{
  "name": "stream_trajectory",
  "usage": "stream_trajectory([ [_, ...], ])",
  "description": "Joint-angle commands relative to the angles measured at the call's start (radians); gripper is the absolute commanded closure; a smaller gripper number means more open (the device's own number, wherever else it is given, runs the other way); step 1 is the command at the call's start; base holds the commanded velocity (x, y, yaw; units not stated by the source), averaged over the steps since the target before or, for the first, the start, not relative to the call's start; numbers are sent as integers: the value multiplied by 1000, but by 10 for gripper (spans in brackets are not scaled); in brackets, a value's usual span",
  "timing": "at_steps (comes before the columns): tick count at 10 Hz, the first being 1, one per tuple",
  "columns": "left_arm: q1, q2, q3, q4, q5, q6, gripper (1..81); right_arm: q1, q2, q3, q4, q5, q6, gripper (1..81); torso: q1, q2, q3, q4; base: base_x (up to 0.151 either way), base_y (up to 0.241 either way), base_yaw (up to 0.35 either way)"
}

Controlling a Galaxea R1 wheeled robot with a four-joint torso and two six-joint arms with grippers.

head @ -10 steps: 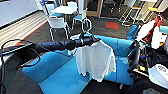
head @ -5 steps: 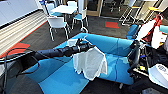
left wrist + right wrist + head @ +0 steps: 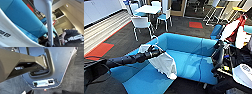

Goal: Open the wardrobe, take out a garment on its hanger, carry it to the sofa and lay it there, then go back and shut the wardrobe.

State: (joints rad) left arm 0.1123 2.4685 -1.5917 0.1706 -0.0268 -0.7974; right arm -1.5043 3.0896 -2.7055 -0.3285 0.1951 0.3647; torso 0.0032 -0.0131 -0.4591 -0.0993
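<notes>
My left arm reaches in from the left over the blue sofa (image 3: 191, 47). Its gripper (image 3: 156, 52) is shut on the white hanger (image 3: 154, 44), whose stem shows close up in the left wrist view (image 3: 49, 25). The white garment (image 3: 164, 63) hangs from the hanger, and its lower part drapes onto the sofa seat (image 3: 146, 81). White cloth of the garment (image 3: 13, 37) and the blue sofa back (image 3: 23, 17) also show in the left wrist view. My right arm (image 3: 219, 57) stays folded at the right, beside the sofa's end.
White chairs (image 3: 141, 23) and a white table (image 3: 149, 9) stand behind the sofa on dark carpet with red patches (image 3: 195, 24). A person (image 3: 70, 32) is near my right side. The right wrist view looks down on my own base (image 3: 52, 65) and the carpet.
My left arm has come down and drawn back to the left. The garment, which hung free above the seat, now droops lower and rests partly on the sofa.
</notes>
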Motion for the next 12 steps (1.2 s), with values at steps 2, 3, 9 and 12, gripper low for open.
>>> stream_trajectory([
  [2, -126, -116, 38, 143, 2, 18, 811, -18, 8, 4, 6, -59, -3, 10, 0, 0, 0, 0, 0, 0, 0],
  [3, -86, -139, 51, 170, 4, 18, 811, -15, 8, 4, 6, -59, -3, 10, 0, 0, 0, 0, 0, 0, 0],
  [9, 114, -246, 30, 337, 4, 18, 811, -20, 8, 3, 6, -54, -3, 10, 0, 0, 0, 0, 0, 0, 0],
  [12, 220, -298, -30, 398, -4, 18, 811, -18, 8, 3, 5, -53, -3, 10, 0, 0, 0, 0, 0, 0, 0],
])
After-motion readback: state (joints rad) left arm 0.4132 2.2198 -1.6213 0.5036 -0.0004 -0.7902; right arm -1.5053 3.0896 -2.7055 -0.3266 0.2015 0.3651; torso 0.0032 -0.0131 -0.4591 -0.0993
